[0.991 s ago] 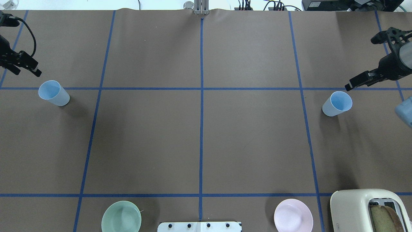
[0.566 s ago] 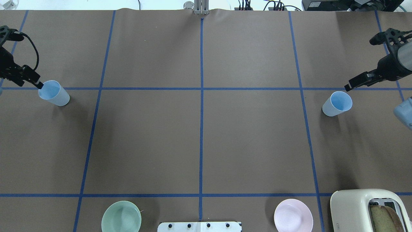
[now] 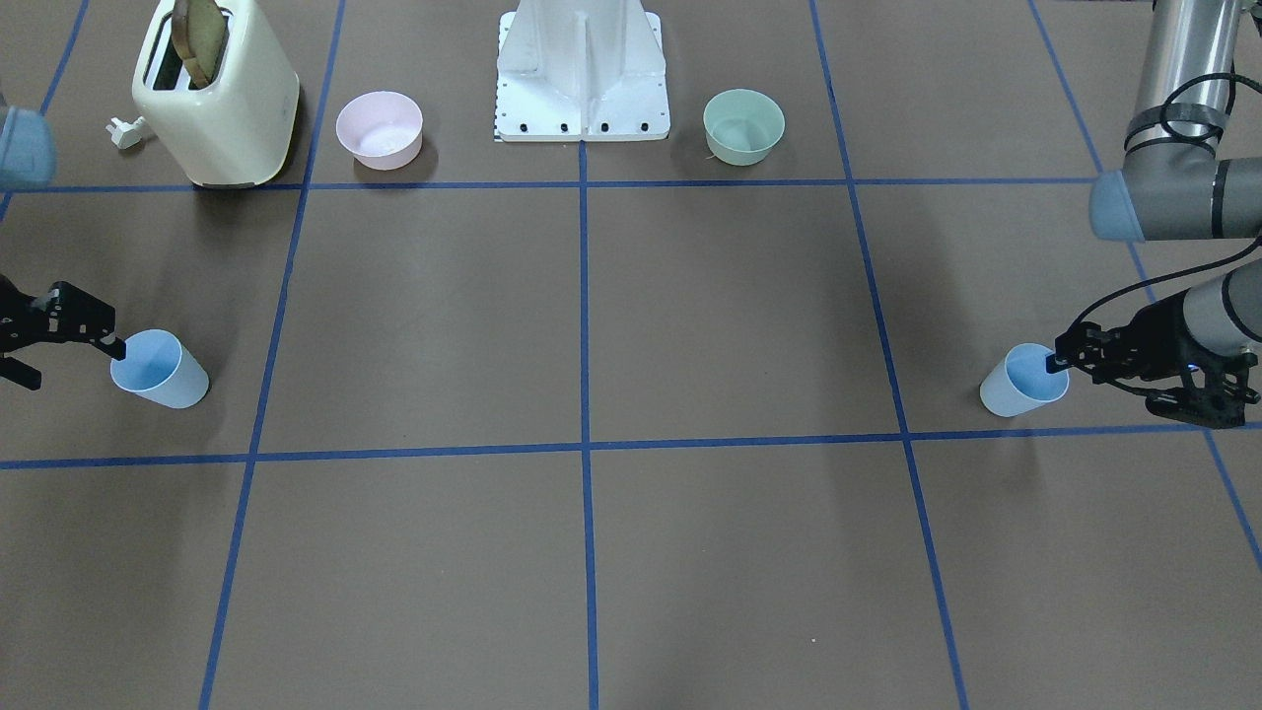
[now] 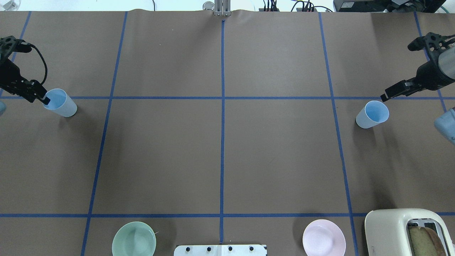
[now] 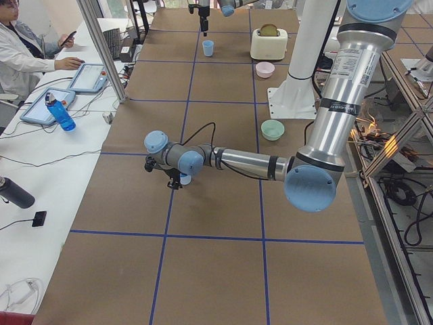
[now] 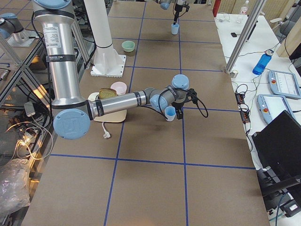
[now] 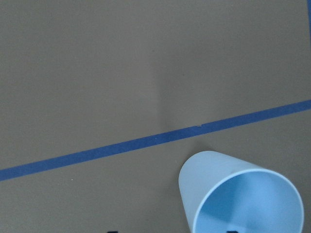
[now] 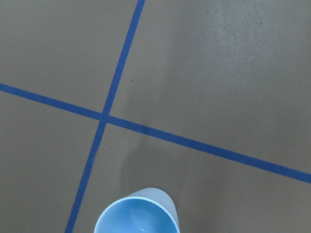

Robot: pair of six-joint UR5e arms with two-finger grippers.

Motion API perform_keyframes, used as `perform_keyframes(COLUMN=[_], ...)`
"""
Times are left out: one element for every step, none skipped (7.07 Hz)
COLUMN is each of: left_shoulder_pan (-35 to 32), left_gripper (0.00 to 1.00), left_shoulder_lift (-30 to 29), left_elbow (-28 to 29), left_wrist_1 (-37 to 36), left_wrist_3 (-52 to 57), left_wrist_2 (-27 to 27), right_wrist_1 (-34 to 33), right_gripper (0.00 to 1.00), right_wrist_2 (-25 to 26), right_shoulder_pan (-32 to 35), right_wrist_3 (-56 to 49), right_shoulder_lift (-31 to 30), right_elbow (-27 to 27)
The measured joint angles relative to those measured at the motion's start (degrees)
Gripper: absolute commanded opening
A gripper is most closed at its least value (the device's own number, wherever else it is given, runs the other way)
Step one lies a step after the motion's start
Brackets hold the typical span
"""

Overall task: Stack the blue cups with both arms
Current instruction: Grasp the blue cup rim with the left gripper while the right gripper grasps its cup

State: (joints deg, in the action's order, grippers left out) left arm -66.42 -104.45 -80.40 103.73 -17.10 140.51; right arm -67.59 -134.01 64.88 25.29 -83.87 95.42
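Observation:
Two pale-blue cups stand upright on the brown table. The left cup (image 4: 60, 103) (image 3: 1020, 383) fills the bottom right of the left wrist view (image 7: 240, 196). My left gripper (image 4: 39, 99) (image 3: 1085, 377) is open, with one fingertip inside the cup's rim and the other outside its wall. The right cup (image 4: 371, 114) (image 3: 158, 370) shows at the bottom edge of the right wrist view (image 8: 137, 216). My right gripper (image 4: 387, 94) (image 3: 79, 365) is open and empty, just beyond and above that cup's rim, apart from it.
A cream toaster (image 4: 405, 231) holding bread stands at the near right. A pink bowl (image 4: 324, 237) and a pale-green bowl (image 4: 134, 239) flank the white base stand (image 3: 582, 69). Blue tape lines grid the table. An operator (image 5: 27, 54) sits at the side bench.
My left gripper has moved right and down onto the left cup's rim, one finger now inside it. My right gripper has barely shifted. Both cups stayed put.

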Motion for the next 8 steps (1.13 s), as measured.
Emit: perform_keyframes(left_shoulder_pan=[0.0, 0.1, 0.2, 0.4, 0.4, 0.6, 1.0, 1.0], left_gripper=[0.02, 0.02, 0.02, 0.00, 0.00, 0.00, 0.00, 0.00], left_shoulder_lift=[0.0, 0.0, 0.0, -0.1, -0.1, -0.1, -0.1, -0.2], left_elbow=[-0.2, -0.4, -0.5, -0.5, -0.6, -0.8, -1.9, -3.8], left_wrist_1=[0.0, 0.1, 0.1, 0.1, 0.2, 0.7, 1.5, 1.8], left_wrist_3=[0.0, 0.0, 0.0, 0.0, 0.0, -0.7, -3.0, -5.6], left_wrist_2=[0.0, 0.0, 0.0, 0.0, 0.0, -0.1, 0.1, 1.0], right_wrist_1=[0.0, 0.0, 0.0, 0.0, 0.0, 0.0, 0.0, 0.0], right_gripper=[0.99, 0.99, 0.99, 0.99, 0.99, 0.97, 0.94, 0.94], right_wrist_2=[0.4, 0.6, 0.7, 0.9, 1.2, 1.5, 1.6, 1.7], right_shoulder_pan=[-0.1, -0.1, -0.2, -0.2, -0.2, -0.2, -0.2, -0.2], right_wrist_3=[0.0, -0.1, -0.1, -0.1, -0.1, -0.1, -0.1, -0.3], right_shoulder_lift=[-0.1, -0.2, -0.2, -0.2, -0.2, -0.2, -0.3, -0.4], right_elbow=[0.0, -0.1, -0.2, -0.3, -0.4, -0.4, -0.4, -0.4])
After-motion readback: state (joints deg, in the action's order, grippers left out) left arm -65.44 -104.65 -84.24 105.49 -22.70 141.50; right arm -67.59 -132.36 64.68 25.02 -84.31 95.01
